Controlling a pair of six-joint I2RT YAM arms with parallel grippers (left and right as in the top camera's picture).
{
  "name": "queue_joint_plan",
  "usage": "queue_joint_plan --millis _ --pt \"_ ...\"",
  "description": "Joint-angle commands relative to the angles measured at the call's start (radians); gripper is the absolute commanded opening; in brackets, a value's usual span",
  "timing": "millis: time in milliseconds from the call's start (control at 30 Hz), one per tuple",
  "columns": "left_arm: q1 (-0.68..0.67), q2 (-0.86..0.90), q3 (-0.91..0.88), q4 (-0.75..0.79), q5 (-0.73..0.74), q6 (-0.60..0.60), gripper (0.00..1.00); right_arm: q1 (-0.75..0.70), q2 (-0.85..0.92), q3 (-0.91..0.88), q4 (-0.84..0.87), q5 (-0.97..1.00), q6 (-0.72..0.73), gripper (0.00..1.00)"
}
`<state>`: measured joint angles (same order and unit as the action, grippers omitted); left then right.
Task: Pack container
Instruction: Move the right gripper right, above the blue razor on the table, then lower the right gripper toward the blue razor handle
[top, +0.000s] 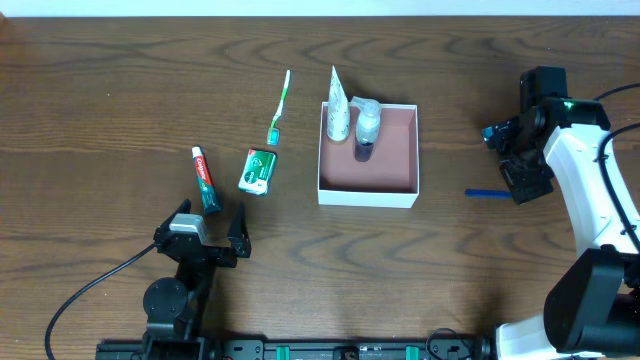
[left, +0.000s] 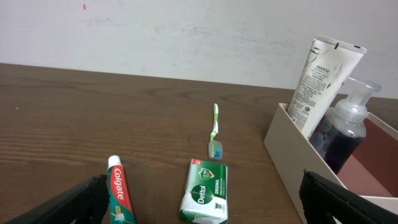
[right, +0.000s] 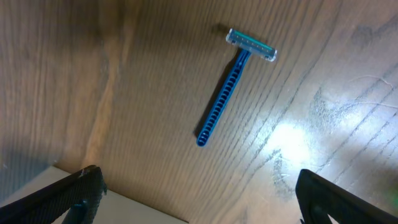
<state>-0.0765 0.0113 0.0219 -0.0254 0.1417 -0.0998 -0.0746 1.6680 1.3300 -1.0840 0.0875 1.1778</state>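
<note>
Since the right hand (right: 205, 194) hangs spread above the razor (right: 229, 93), it should drop straight, straddle it crosswise, and pinch low against the tabletop (right: 124, 74) before lifting.

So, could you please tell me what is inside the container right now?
A white tube and a clear pump bottle sit in the container's far-left corner; the floor beneath them is hidden.

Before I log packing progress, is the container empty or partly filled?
Partly filled: a white tube and a pump bottle stand inside the container.
</note>
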Motion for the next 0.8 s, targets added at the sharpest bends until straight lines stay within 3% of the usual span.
queue_joint_plan --millis 0,233,767 --pt "0.003 0.001 -0.018 -0.034 0.003 0.013 0.98 -0.005 0.004 -0.010 0.004 0.045 0.056 0.99" --pt "0.003 0.001 -0.018 -0.034 0.003 0.013 0.98 -0.005 0.004 -0.113 0.059 0.063 0.280 0.99" --pt "0.003 0.001 -0.018 -0.034 0.003 0.013 0.98 -0.006 0.006 -0.303 0.351 0.072 0.283 0.99"
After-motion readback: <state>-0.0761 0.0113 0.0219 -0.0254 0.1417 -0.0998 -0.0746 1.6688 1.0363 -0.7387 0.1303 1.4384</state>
